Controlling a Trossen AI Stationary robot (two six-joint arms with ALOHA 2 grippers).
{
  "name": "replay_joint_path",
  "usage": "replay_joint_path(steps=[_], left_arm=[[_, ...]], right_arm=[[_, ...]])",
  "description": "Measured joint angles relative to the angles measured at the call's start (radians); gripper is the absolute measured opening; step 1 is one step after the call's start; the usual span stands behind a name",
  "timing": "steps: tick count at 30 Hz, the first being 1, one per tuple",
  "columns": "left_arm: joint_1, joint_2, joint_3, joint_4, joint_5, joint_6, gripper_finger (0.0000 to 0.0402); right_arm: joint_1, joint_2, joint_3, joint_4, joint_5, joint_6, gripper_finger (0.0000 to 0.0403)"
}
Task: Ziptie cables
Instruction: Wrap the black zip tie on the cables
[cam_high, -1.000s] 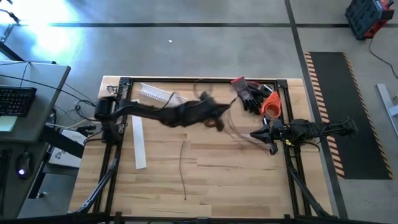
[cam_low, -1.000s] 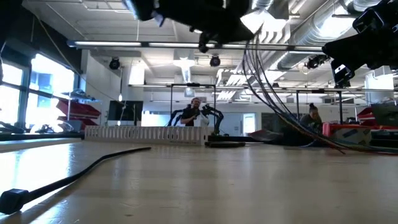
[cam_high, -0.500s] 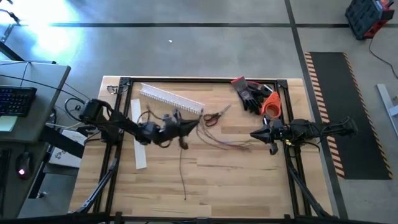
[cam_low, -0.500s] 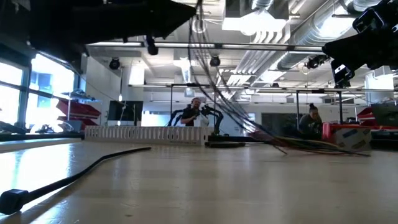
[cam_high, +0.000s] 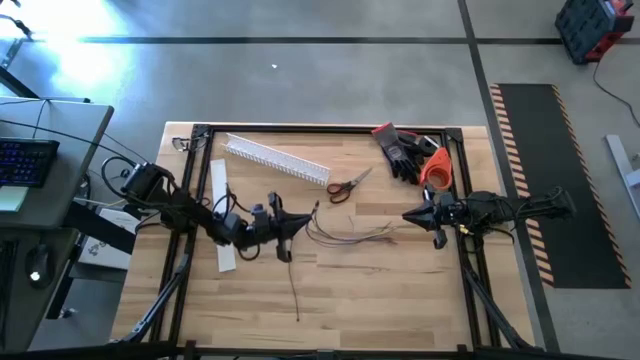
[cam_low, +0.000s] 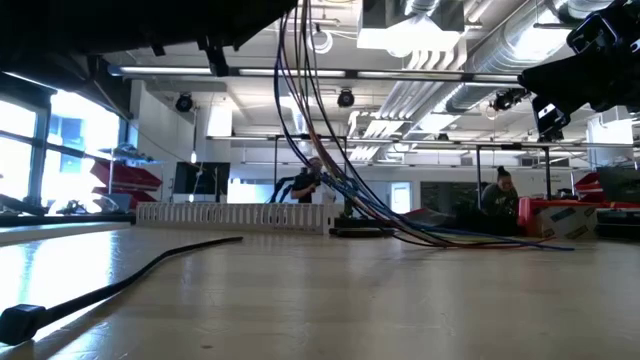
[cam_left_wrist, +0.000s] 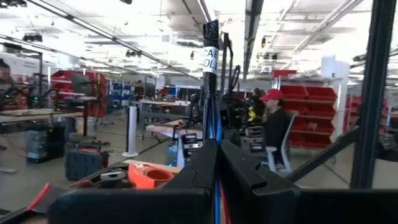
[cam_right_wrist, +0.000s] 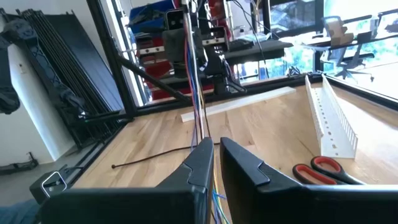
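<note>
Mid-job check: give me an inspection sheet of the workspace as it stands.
Surface: wooden table in a black frame.
Job's things: cables, one end lifted by the left pincer, the rest trailing on the table; black zip tie lying loose.
Clutter: white slotted duct, flat white strip, scissors, gloves, orange item.
Grippers: left pincer shut on the cables at table centre-left; right pincer shut, by the table's right edge, holding nothing that I can see.
Cables: covered above.
Surroundings: workshop; a seated person in a red cap beyond the table.
</note>
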Motion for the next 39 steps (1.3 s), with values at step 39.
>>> replay_joint_path(steps=[39], left_arm=[[-0.556,0.114,-0.05,-0.023,-0.943,-0.305,0.0]], right_arm=[[0.0,0.0,0.0,0.002,0.002,0.06,0.0016]])
